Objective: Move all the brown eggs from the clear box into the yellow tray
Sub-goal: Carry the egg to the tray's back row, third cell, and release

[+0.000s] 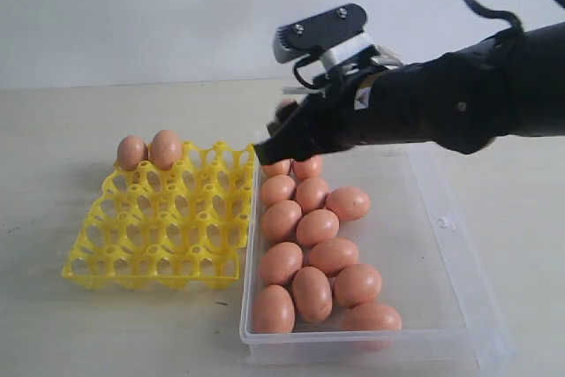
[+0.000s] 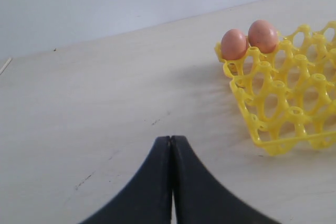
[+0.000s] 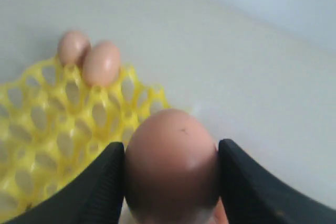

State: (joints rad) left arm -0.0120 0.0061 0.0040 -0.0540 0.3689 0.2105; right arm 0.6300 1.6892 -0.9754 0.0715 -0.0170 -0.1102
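Observation:
My right gripper (image 3: 171, 150) is shut on a brown egg (image 3: 170, 171), one black finger on each side of it. In the exterior view this gripper (image 1: 278, 139) hangs over the far left corner of the clear box (image 1: 433, 245), close to the yellow tray (image 1: 115, 258). Several brown eggs (image 1: 316, 227) lie along the left side of the box. Two brown eggs (image 1: 148, 150) sit in the tray's far left cups. My left gripper (image 2: 170, 140) is shut and empty, well above bare table, with the tray (image 2: 262, 135) off to one side.
The beige tabletop (image 1: 53, 183) surrounds tray and box. A plain light wall (image 1: 132, 15) stands behind. The right half of the box holds no eggs. My right arm (image 1: 459, 103) reaches in from the right above the box.

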